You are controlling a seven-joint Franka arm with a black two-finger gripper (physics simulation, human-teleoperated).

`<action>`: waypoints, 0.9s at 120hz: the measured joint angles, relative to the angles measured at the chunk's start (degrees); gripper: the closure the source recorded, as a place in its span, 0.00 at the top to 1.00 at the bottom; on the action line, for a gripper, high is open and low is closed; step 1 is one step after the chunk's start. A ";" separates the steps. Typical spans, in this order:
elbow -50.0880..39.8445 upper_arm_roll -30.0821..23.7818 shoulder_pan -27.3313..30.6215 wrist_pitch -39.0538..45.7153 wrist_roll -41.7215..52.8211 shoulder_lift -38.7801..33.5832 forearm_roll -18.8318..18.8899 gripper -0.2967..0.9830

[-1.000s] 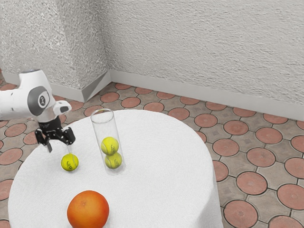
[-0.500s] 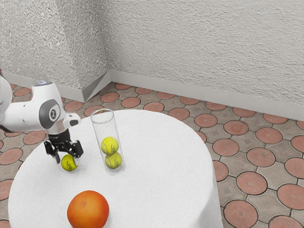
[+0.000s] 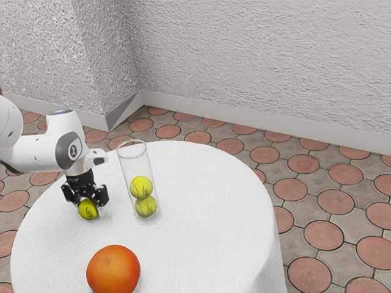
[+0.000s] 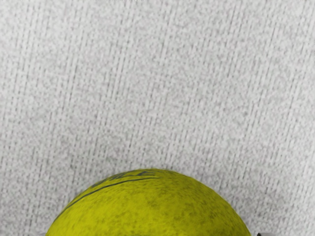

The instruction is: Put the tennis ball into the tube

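Yellow-green felt covers the tennis ball (image 3: 88,210), which sits outside the tube on the white tablecloth (image 3: 201,207), directly below the gripper (image 3: 88,204). Being round, the ball has no long axis to point anywhere; its dark lettering faces the exterior camera, and the wrist view shows dark marks and a thin curved line on its upper surface. The gripper reaches down around the top of the ball; I cannot tell whether it is wide or has a grip on it.

The clear tube (image 3: 135,162) stands near the ball, toward the exterior view's right. Its long axis rises from the cloth, slanting slightly to the exterior view's left as seen there, with the mouth upward. Inside are two more balls, the upper one (image 3: 141,187) resting on the lower one (image 3: 146,206). A large orange (image 3: 113,270) lies closer to the exterior camera.
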 joint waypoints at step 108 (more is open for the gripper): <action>31.28 -2.97 -8.28 -30.97 -2.30 -8.16 8.05 0.34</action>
